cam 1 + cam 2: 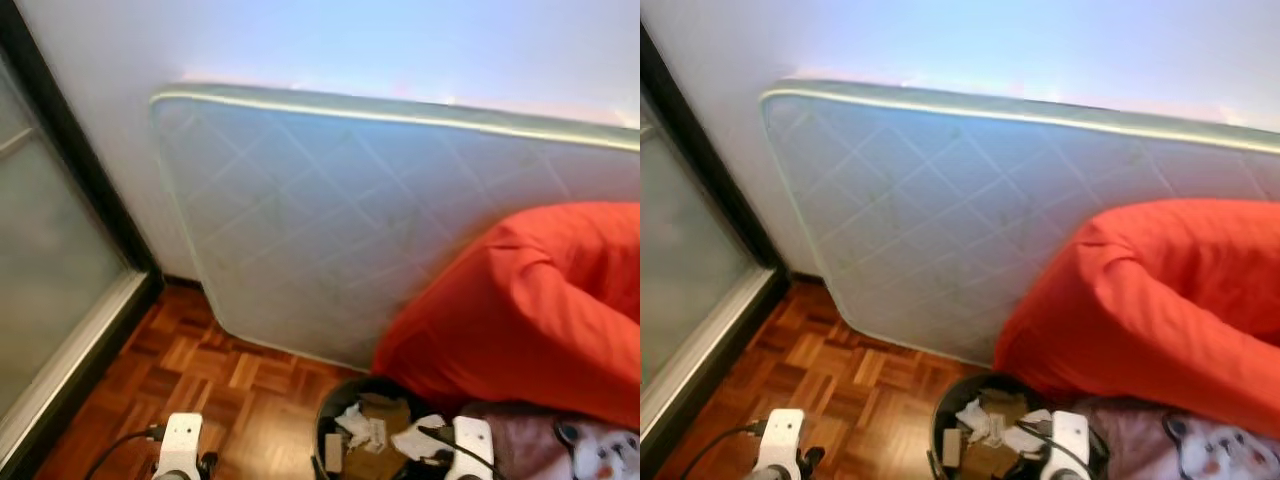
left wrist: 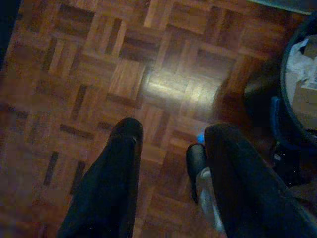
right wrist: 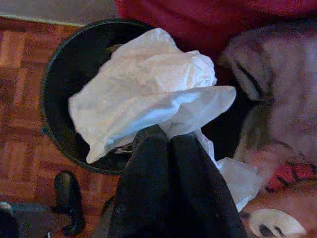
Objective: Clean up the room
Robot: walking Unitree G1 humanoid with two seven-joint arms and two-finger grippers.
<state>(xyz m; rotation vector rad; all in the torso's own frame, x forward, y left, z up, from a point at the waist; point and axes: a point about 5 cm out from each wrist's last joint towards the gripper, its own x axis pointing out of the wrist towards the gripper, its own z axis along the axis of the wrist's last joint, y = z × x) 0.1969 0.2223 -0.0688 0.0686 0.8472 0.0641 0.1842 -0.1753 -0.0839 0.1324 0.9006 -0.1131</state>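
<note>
Crumpled white paper [image 3: 148, 94], creased and thin, pinched in right gripper [image 3: 168, 141] above round black bin [image 3: 64, 64]; left gripper [image 2: 168, 144] spread over parquet floor [image 2: 99, 64].

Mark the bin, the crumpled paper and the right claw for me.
bin [image 3: 59, 64], right wrist view, on its black rim.
crumpled paper [image 3: 143, 84], right wrist view, on its white middle.
right claw [image 3: 168, 141], right wrist view, between fingertips.

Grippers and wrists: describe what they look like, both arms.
Each wrist ends in a white block, the left and the right, with a thin black cable looping off it. The left gripper has two long, matte black fingers with rounded tips. The right gripper has the same smooth black fingers, broadening toward the wrist. No markings can be made out.
</note>
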